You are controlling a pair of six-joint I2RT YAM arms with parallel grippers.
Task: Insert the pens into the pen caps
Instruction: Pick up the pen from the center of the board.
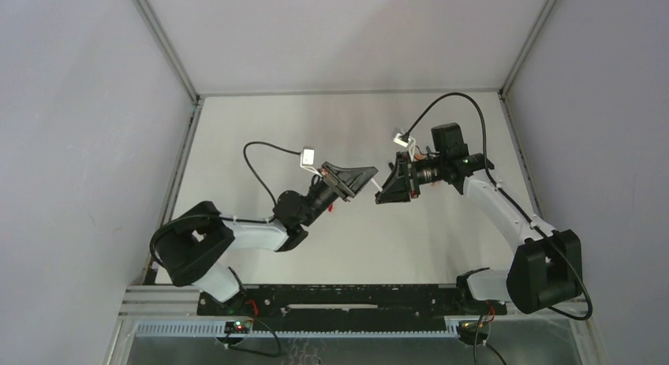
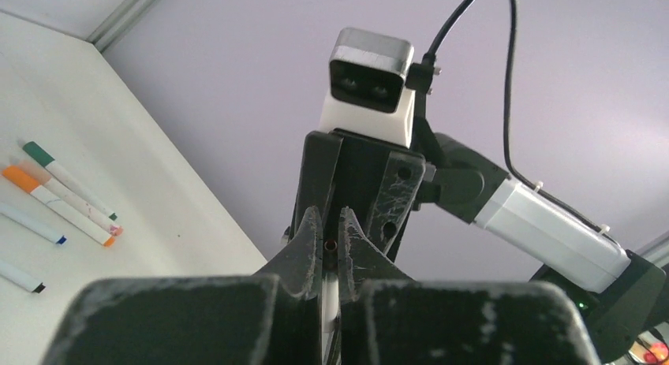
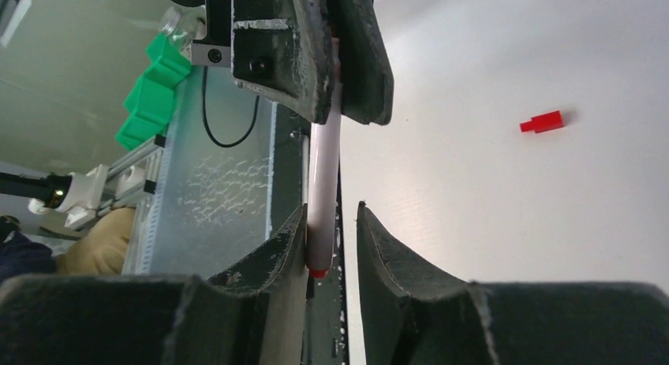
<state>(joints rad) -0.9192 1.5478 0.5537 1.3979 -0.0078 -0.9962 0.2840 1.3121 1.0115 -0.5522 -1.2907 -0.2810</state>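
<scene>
One slim white-barrelled marker pen (image 3: 322,184) hangs in mid-air above the white desk (image 3: 513,223). Its long axis runs straight from the left gripper (image 3: 339,113) to the right gripper (image 3: 331,215). The left jaws are clamped on the barrel. The right jaws stand apart around the red-tipped end, one inner face touching the barrel and the other clear of it, so the left gripper alone carries the pen. The small red plastic cap (image 3: 542,122) lies on the desk, well off to one side of both jaws. By my judgement the right jaws must close on the pen and the left let go next.
</scene>
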